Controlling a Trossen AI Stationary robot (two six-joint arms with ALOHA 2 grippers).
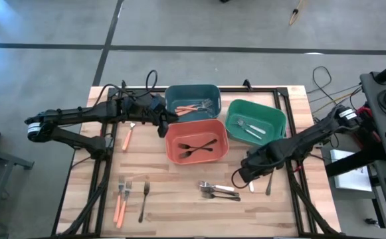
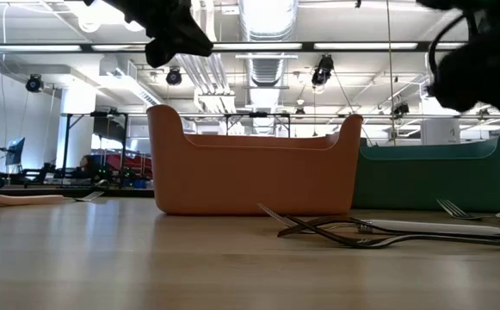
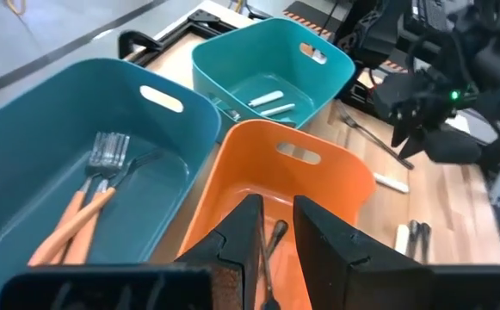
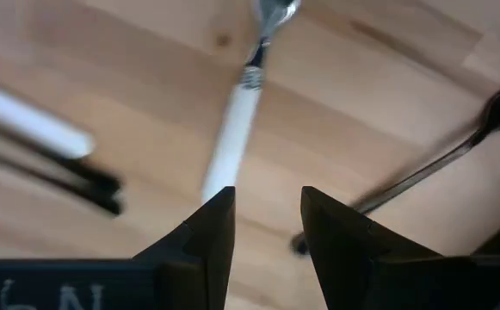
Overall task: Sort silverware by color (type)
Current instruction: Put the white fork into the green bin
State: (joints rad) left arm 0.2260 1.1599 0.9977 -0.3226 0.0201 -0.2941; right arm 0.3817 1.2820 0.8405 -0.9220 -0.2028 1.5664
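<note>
Dark fingers [image 4: 211, 232] of the right gripper [image 4: 267, 226] are hanging spread and empty over a white-handled utensil [image 4: 232, 129] near the counter's right edge. Left gripper [image 3: 273, 237] is hovering parted, empty, above the orange bin [image 3: 318, 176] holding black forks [image 1: 196, 147] mid-counter.

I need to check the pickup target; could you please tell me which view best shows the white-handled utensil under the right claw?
The right wrist view: the white-handled utensil lies directly beneath the open right claw. The high view shows it tiny; the others don't clearly show it.
</note>
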